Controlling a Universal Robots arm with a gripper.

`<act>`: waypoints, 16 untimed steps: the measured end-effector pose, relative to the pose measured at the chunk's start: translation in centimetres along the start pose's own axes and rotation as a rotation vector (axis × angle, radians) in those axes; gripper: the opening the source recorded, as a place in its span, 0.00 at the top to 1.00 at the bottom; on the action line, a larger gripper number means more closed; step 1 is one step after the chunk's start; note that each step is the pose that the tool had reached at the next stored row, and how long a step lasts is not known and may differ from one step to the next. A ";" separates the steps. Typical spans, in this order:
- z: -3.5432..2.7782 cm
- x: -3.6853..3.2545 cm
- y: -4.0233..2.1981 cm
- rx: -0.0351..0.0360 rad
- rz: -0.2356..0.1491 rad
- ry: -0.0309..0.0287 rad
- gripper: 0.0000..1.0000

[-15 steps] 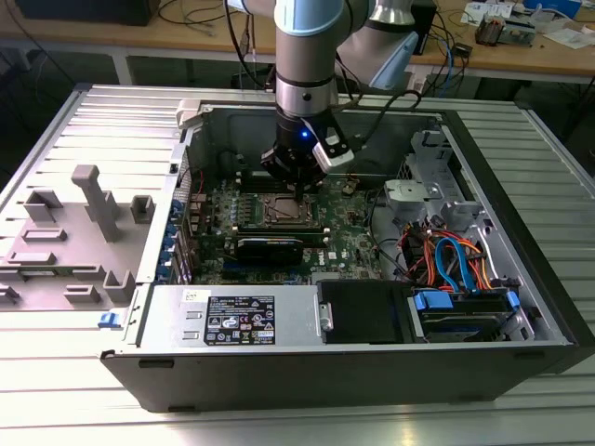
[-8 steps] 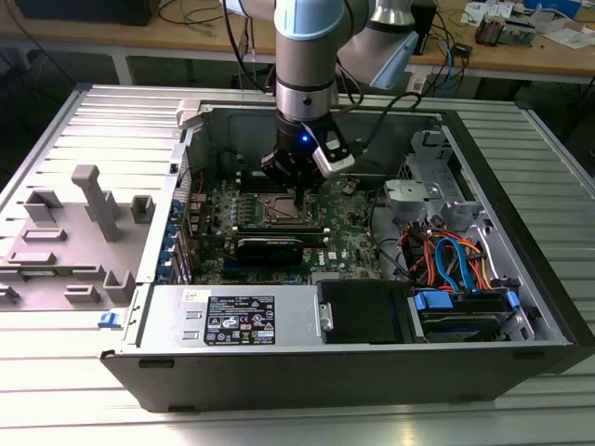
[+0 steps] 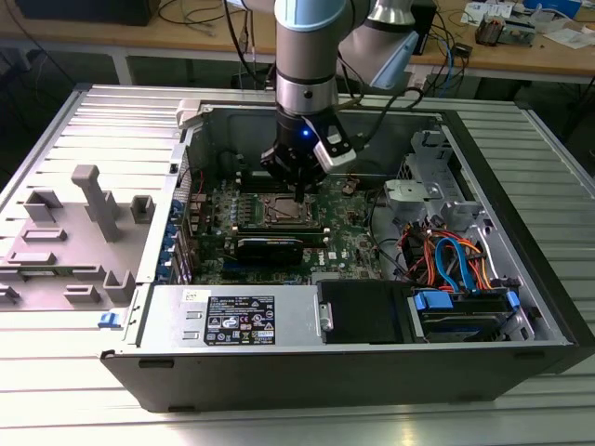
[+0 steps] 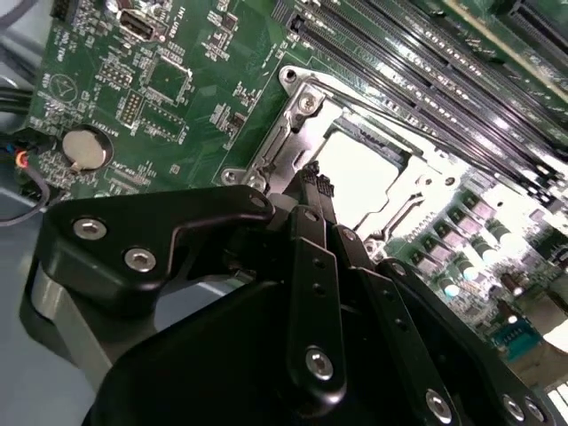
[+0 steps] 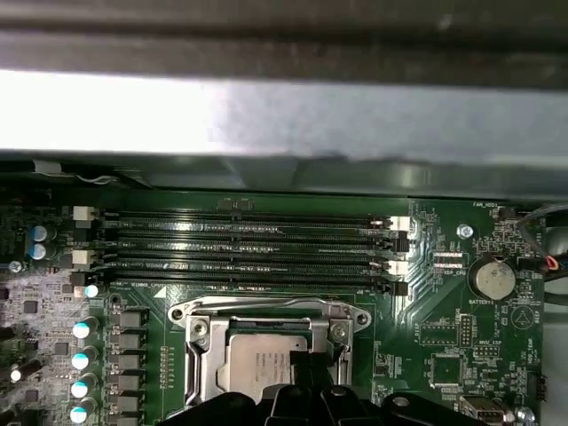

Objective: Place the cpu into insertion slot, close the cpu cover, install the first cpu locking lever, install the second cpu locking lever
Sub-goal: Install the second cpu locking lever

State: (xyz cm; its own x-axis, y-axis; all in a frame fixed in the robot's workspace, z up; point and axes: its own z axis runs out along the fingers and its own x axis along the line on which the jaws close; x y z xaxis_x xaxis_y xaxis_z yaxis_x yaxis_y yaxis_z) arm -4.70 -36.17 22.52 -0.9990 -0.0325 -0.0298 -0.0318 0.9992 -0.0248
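The cpu [image 5: 257, 364] lies flat in the insertion slot [image 3: 284, 212] on the green motherboard, its silvery top glaring bright in the second wrist view [image 4: 359, 169]. The cpu cover [image 5: 200, 333] lies down around it as a metal frame, with the chip showing through its window [image 4: 297, 106]. My gripper [image 3: 297, 193] hangs straight over the socket. Its black fingers are shut, tips together [image 4: 315, 180] at the socket's edge, and they overlap one corner of the chip [image 5: 306, 373]. I see nothing held between them. I cannot make out the locking levers.
Memory slots [image 5: 248, 248] run beside the socket, and a coin battery [image 5: 491, 277] sits further off. A long black card [image 3: 270, 246] lies near the socket. The case walls, power supply [image 3: 232, 321] and cabled drive cage [image 3: 456, 260] hem in the board. A grey fixture [image 3: 93, 200] stands outside.
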 end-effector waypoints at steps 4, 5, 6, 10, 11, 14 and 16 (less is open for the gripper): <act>-0.62 -0.03 -0.06 -0.0007 -0.001 0.0235 0.89; -0.61 -0.03 -0.16 -0.0008 -0.001 0.0236 0.89; -0.60 -0.02 -0.43 -0.0013 -0.001 0.0236 0.89; -0.58 0.02 -1.59 -0.0027 -0.001 0.0234 0.89; -0.57 0.06 -1.96 -0.0035 -0.001 0.0200 0.89; -0.75 0.29 -2.10 -0.0031 -0.001 0.0042 0.89; -1.01 0.39 -2.10 -0.0030 -0.002 0.0003 0.89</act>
State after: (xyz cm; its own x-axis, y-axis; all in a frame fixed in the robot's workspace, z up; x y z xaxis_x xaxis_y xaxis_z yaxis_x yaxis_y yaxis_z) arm -5.05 -38.26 23.58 -0.9990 -0.0347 -0.0294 -0.0340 0.9992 -0.0218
